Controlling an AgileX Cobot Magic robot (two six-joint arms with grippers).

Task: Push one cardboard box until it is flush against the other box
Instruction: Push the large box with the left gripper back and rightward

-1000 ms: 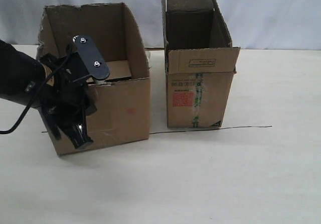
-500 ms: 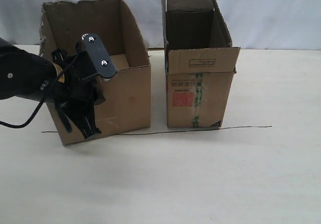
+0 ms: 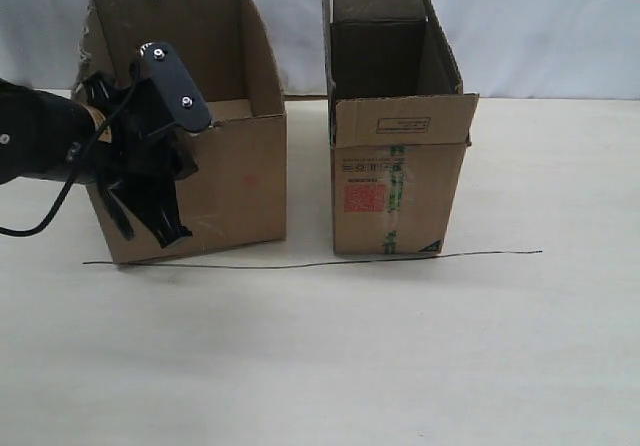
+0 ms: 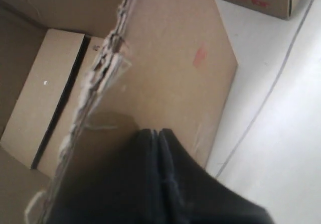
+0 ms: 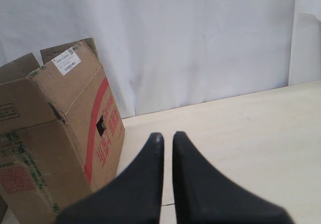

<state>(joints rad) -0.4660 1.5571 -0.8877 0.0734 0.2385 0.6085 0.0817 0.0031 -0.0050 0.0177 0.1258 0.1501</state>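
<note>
Left claw (image 4: 158, 132), pinched closed, lies against the torn box (image 3: 235, 181); taller box (image 3: 400, 181) stands apart at three o'clock. Right claw (image 5: 167, 136) narrow, empty.

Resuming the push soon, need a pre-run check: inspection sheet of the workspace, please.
Surface: pale table, thin black line across it.
Job's things: cardboard box and other box both upright, with a gap between them, not flush.
Clutter: nothing seen.
Claws: left claw shut, at the cardboard box's front face; right claw shut, holding nothing, touching neither box.
Cables: black cable hanging near the left claw.
Surroundings: white backdrop.
</note>
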